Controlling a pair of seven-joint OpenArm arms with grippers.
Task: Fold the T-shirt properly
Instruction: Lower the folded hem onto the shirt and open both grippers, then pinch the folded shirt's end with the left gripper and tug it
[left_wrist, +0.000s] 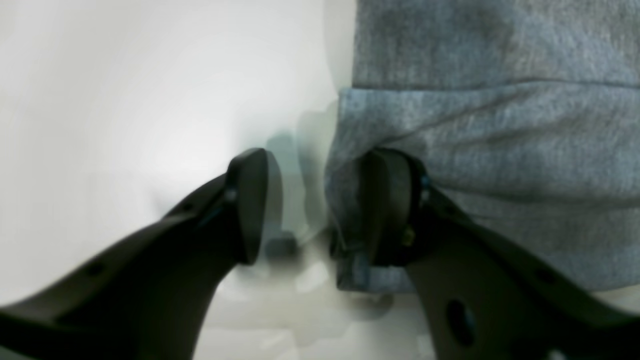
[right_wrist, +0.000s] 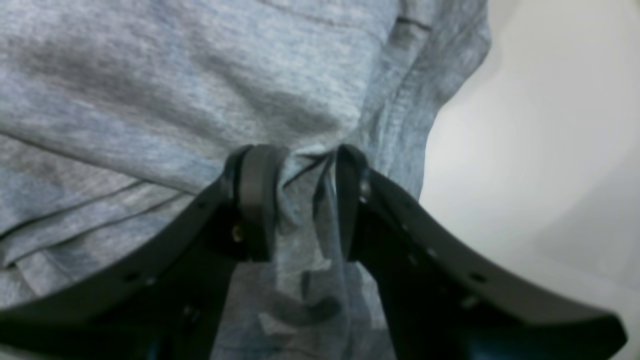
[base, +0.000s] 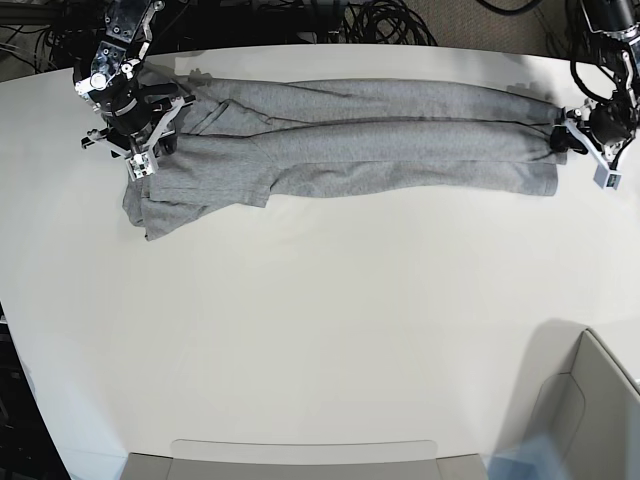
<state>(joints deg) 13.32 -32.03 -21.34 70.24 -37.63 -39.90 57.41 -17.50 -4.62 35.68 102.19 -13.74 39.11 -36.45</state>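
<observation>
A heather-grey T-shirt (base: 360, 140) lies stretched into a long, narrow band across the far part of a white surface (base: 320, 330), already folded lengthwise on itself. The right jaws (right_wrist: 295, 200) stand partly closed with a bunched fold of cloth lying loose between them at one end of the band, where a sleeve and loose fabric spread out crumpled beyond them. At the other end, the left jaws (left_wrist: 312, 205) are about half open and closing: one jaw presses against the shirt's edge and the other sits over bare surface, with an empty gap between them, so this end looks unheld. Judging by this, the lengthwise fold is done but untidy near the right jaws; the band has yet to be folded across into a compact, neat rectangle.
</observation>
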